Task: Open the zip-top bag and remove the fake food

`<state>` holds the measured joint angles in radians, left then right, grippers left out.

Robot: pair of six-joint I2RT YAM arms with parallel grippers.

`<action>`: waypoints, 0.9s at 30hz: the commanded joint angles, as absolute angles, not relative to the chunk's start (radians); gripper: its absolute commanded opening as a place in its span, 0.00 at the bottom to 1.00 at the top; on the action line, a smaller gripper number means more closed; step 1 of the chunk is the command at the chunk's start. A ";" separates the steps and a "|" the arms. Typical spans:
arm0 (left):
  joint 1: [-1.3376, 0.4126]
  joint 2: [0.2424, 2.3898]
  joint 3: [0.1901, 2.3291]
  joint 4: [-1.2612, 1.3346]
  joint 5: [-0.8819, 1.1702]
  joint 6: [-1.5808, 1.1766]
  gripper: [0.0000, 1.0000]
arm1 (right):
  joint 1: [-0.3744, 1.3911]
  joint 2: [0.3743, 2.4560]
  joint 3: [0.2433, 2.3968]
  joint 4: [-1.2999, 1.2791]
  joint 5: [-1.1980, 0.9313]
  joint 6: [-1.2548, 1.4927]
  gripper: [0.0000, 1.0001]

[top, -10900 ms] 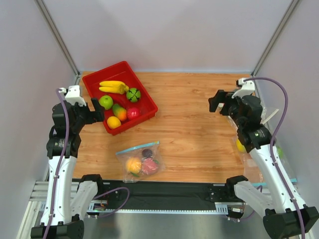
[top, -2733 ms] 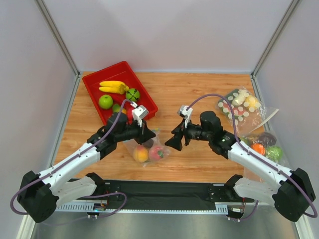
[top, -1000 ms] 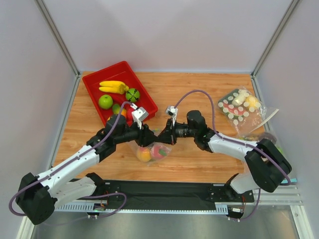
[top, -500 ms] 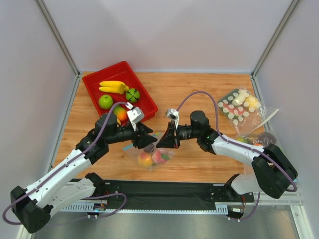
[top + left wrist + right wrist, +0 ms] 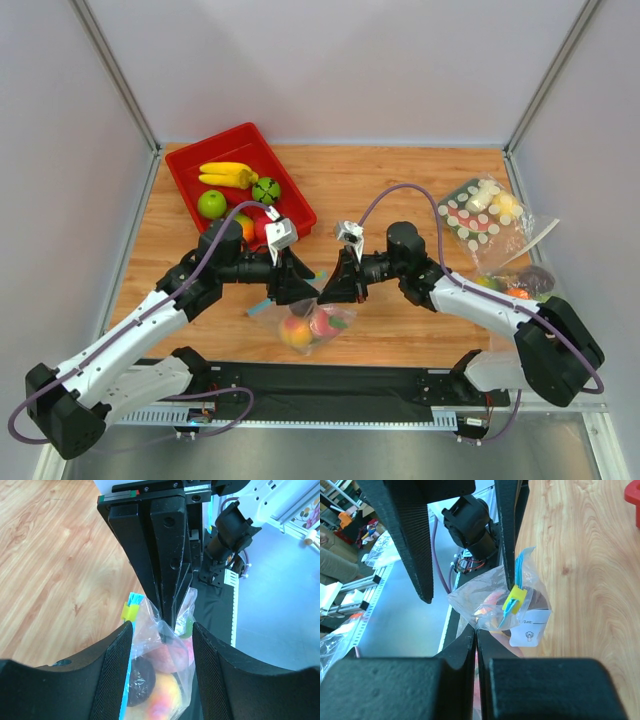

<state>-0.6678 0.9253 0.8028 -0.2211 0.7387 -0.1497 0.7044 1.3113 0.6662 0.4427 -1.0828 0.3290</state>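
The zip-top bag (image 5: 342, 318) hangs just above the table's near edge, between both arms. My right gripper (image 5: 476, 632) is shut on a fold of its clear plastic near the top; in the top view it (image 5: 326, 296) points left. The blue zip strip carries a yellow slider (image 5: 514, 600). My left gripper (image 5: 161, 627) is open, its fingers (image 5: 119, 672) straddling the bag (image 5: 165, 645), and the zip strip lies along the left one. Inside is the fake food: a dark purple fruit (image 5: 137, 680), a pink-red one (image 5: 170, 657) and a yellow-orange one (image 5: 165, 700).
A red tray (image 5: 188, 178) at the back left holds bananas (image 5: 228, 175), a green apple (image 5: 211, 204) and other fruit. Crinkly clear bags (image 5: 482, 215) lie at the right edge. The black base rail (image 5: 330, 385) runs just below the hanging bag.
Both grippers have shifted toward the near edge, and the bag has been lifted. The left gripper has swung right, beside the right one.
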 commanded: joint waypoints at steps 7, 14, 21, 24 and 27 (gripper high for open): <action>-0.664 0.928 0.819 -0.206 0.747 -0.130 0.57 | 0.706 1.292 0.675 0.499 -1.172 0.367 0.00; -0.664 0.896 0.804 -0.180 0.670 -0.133 0.57 | 0.709 1.289 0.677 0.500 -1.206 0.376 0.00; -0.664 0.914 0.796 -0.134 0.765 -0.169 0.57 | 0.710 1.295 0.681 0.503 -1.216 0.377 0.00; -0.664 0.940 0.802 -0.124 0.802 -0.179 0.57 | 0.712 1.299 0.681 0.506 -1.216 0.379 0.00; -0.664 0.959 0.802 -0.123 0.822 -0.184 0.57 | 0.712 1.299 0.683 0.506 -1.218 0.380 0.00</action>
